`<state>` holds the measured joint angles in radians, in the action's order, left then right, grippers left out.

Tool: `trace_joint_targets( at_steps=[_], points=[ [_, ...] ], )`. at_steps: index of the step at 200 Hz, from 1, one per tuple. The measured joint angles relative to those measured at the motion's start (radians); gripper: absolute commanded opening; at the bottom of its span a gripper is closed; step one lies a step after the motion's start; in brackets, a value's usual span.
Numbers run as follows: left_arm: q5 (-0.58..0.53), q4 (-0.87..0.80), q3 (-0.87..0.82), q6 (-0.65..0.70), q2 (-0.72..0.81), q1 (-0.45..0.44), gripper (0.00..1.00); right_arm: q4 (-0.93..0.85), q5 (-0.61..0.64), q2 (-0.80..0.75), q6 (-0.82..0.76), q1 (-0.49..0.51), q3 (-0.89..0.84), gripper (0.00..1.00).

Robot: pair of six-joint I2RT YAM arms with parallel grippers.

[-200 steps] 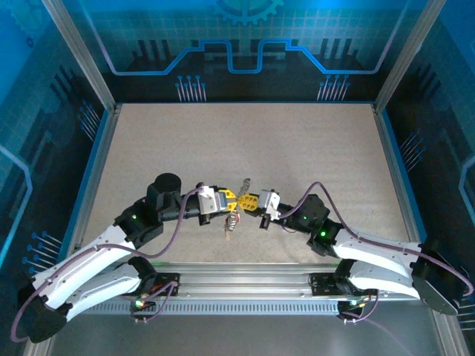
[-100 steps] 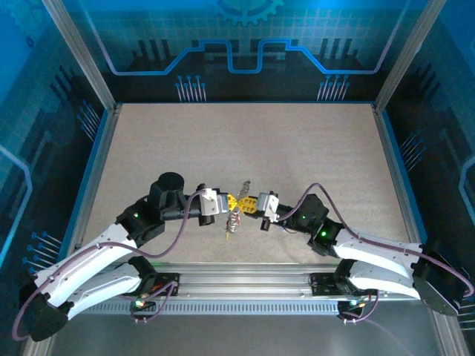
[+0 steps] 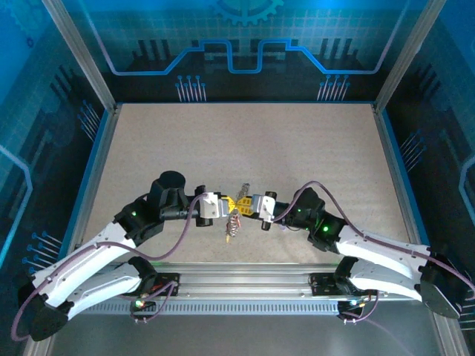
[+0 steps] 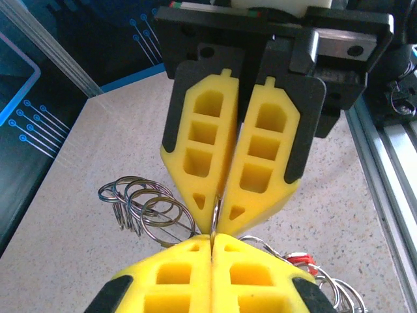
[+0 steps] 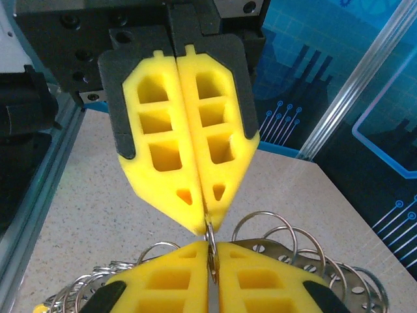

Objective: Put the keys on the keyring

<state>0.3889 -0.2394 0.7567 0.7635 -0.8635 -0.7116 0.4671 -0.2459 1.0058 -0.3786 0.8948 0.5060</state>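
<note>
My two grippers meet tip to tip above the middle of the table, the left gripper [image 3: 229,204] and the right gripper [image 3: 246,202]. In the left wrist view my left gripper [image 4: 213,242] is shut on a thin metal ring seen edge-on, the keyring [image 4: 215,212]. The right gripper's yellow fingers [image 4: 202,140] pinch the same ring from the right. In the right wrist view my right gripper [image 5: 210,251] grips the keyring [image 5: 210,236] with a hair of gap. A bunch of keys [image 3: 234,222] hangs below the tips, with a red key head [image 4: 301,259] at the right.
Several steel rings [image 4: 144,207] hang over the speckled table [image 3: 297,148] beside the grippers. More rings [image 5: 290,242] and a perforated metal tag [image 5: 348,280] sit behind my right fingers. Aluminium rails [image 3: 245,285] run along the near edge.
The right gripper's tips still touch the left gripper's tips. The left gripper has closed on the ring. The key bunch has shifted slightly with them.
</note>
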Motion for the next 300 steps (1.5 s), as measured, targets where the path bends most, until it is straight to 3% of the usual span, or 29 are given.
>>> trace_joint_targets(
  at_steps=[35,85,123,154,180,208,223,235,265,300],
  points=[
    [-0.011,-0.050,0.013,0.027,-0.009,0.000,0.00,-0.066,-0.019,-0.001,-0.039,-0.013,0.014,0.15],
    [-0.018,-0.101,0.042,0.057,-0.034,0.000,0.00,-0.107,-0.040,0.000,-0.062,-0.019,0.020,0.05],
    [-0.017,-0.133,0.064,0.061,-0.041,0.000,0.00,-0.114,-0.061,0.008,-0.060,-0.020,0.029,0.11],
    [-0.009,-0.159,0.086,0.077,-0.061,0.000,0.00,-0.116,-0.082,0.026,-0.060,-0.021,0.045,0.10],
    [-0.003,-0.174,0.093,0.082,-0.068,0.000,0.00,-0.119,-0.085,0.029,-0.058,-0.021,0.046,0.00],
    [0.001,-0.175,0.093,0.082,-0.071,0.001,0.00,-0.121,-0.089,0.029,-0.055,-0.025,0.046,0.00],
    [0.002,-0.174,0.093,0.078,-0.069,0.001,0.24,-0.114,-0.093,0.029,-0.046,-0.026,0.045,0.00],
    [0.003,-0.162,0.092,0.067,-0.058,0.001,0.31,-0.087,-0.109,0.026,-0.030,-0.034,0.037,0.00],
    [0.002,-0.126,0.072,0.045,0.005,0.001,0.35,-0.012,-0.145,-0.003,0.015,-0.067,-0.005,0.00],
    [-0.007,-0.029,-0.008,-0.034,0.067,0.001,0.29,0.052,-0.130,-0.039,0.035,-0.071,-0.039,0.00]
  ],
)
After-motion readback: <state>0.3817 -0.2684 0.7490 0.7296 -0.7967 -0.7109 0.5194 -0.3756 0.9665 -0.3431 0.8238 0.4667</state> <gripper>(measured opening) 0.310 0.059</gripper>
